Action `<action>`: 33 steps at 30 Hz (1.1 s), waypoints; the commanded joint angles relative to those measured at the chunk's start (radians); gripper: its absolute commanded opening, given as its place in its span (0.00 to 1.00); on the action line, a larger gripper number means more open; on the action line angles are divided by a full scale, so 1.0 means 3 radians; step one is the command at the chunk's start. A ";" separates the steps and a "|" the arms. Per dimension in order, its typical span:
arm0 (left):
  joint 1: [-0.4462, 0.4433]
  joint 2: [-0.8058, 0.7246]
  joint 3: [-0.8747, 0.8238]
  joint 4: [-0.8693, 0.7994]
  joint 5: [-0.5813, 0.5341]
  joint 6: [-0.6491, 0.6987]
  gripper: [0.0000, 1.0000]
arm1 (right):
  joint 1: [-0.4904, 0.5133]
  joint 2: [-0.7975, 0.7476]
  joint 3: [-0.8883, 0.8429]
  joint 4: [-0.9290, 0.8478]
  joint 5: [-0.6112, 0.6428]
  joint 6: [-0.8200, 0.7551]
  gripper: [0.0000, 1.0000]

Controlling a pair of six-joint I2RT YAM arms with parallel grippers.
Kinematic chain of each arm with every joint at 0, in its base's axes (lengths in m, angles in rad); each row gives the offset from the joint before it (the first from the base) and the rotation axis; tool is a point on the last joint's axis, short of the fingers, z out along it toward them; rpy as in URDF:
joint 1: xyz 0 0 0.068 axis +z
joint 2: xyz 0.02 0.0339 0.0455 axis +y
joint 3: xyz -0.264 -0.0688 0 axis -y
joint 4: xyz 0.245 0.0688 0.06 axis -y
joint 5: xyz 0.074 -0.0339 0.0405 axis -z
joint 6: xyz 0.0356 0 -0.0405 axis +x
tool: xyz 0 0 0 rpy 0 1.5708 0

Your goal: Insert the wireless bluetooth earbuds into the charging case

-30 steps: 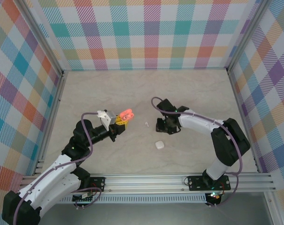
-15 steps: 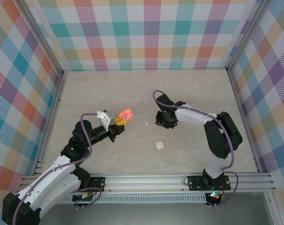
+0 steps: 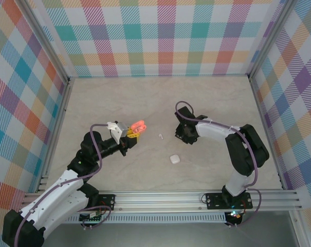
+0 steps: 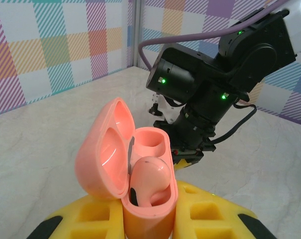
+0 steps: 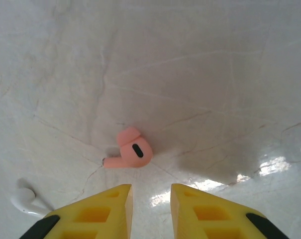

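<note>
L gripper [image 3: 131, 133]: clamped on the pink case [image 4: 140, 174]. Lid is open, case is upright btw the yellow fingers and held up off the table [image 3: 119, 98]. One seated pink bud [image 4: 149, 178] is in the near socket. The far socket [image 4: 152, 142] is vacant.

R gripper [image 5: 149, 193]: jaws parted, nothing btw them, aimed down at the table. The loose pink bud [image 5: 129, 152] lies flat just ahead of the gap, approx 12 o'clock, a touch toward 11. It touches neither finger, and its stem points to 9 o'clock. A white bud [image 5: 25, 200] sits at 8 o'clock, well off to the side. Top view: the white bud lies btw the two grippers, at 9 o'clock of the R gripper. The closed white case [image 3: 174, 159] is at 7 o'clock of it.

Handling (judgement):
- Bud is tiny, very light, rigid, w/ a glossy shell, so prob. slippery.
- Rounded head means it may squirt out or pivot if pinched off-centre.
- Polished tabletop means it is likely to skate if nudged by one finger first.
- Prob. not fragile under a light squeeze.

Where to hold (judgement): across the head, leaving the stem free, since the stem must go into the socket first. Centre the gap over the head before closing, a small shift toward 11.

Status: pick of the loose pink bud not yet made.
</note>
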 commanded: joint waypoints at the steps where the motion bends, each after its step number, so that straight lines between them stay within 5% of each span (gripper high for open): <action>1: -0.0038 0.0016 0.0108 0.0012 0.0087 0.0079 0.07 | -0.0030 0.0069 0.0066 0.0091 0.0029 0.0062 0.27; 20: -0.0038 -0.0089 0.0090 -0.0089 0.0071 0.0100 0.07 | -0.0032 0.0420 0.0318 -0.0049 0.0128 -0.0341 0.27; 33: -0.0038 -0.0125 0.0097 -0.0115 0.0039 0.0098 0.07 | -0.0032 0.0751 0.0596 -0.0266 0.0018 -0.1074 0.25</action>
